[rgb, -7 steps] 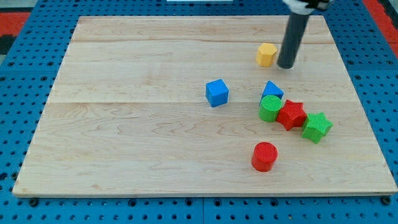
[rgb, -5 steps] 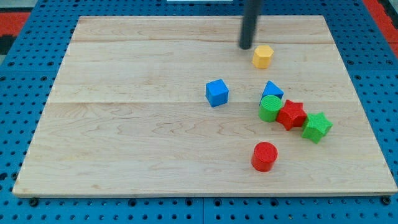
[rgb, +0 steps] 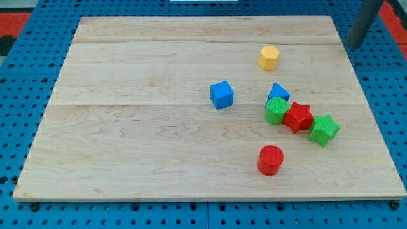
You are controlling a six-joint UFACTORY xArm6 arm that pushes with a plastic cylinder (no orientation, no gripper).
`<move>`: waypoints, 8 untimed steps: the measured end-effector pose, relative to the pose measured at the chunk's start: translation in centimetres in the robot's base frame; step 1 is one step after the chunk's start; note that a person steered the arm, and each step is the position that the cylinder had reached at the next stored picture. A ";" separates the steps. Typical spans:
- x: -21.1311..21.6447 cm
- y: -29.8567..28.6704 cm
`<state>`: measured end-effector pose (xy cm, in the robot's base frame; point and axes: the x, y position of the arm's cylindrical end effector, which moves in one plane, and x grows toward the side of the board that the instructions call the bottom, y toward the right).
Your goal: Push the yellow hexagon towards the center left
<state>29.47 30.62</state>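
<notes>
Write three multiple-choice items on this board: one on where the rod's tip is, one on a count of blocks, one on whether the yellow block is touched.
1. Where is my tip?
A. Beside the blue cube
B. At the view's top right, off the board's edge
C. Among the red blocks

2. How many green blocks lie on the board?
A. One
B. Two
C. Three

3. What state is the yellow hexagon in?
A. Standing alone, touching nothing
B. Pressed against my tip
C. Stacked on a blue block

Answers: 1 B, the rod ends over the blue pegboard, well right of the yellow hexagon. 2 B, a green cylinder and a green star flank the red star. 3 A, bare wood shows all around it.
</notes>
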 end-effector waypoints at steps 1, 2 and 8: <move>1.4 -7.0; 2.4 -9.8; 7.1 -34.3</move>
<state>36.53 -3.68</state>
